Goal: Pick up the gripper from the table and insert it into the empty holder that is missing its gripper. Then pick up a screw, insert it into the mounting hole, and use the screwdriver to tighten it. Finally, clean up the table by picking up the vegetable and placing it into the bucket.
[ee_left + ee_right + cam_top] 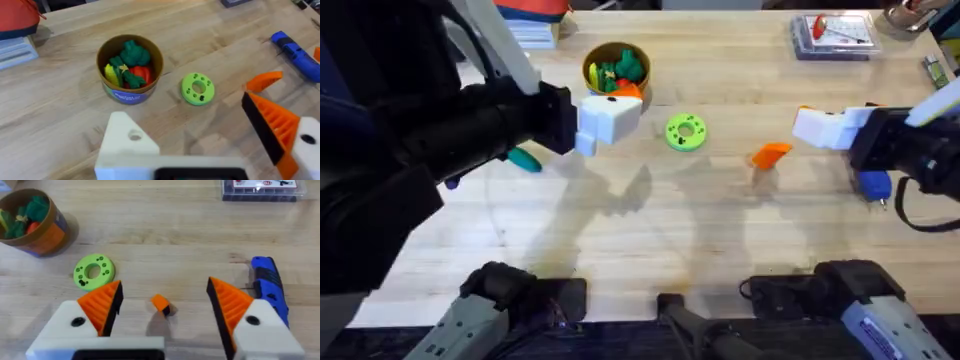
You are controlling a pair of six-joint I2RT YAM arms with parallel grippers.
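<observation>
Overhead view: loose orange gripper (770, 154) lay on the table (720, 230) at about 3 o'clock from the green ring (685, 131), not yet picked up. Left gripper (200, 150) was spread, its white holder (127, 140) bare of a pad. Right gripper (162, 315) was spread and empty above the wedge. Screwdriver (873, 184) lay untouched. Vegetable (525, 159) sat at 8 o'clock from the bucket (616, 70). Judged: nothing done. Plank-grain wood; screw box (833, 35) at the far edge.

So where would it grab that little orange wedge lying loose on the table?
Probably from straight above, with the right gripper already hovering open over it. The gripper is a small wedge lying free on the table, so closing the jaws across its flat sides looks safest.
</observation>
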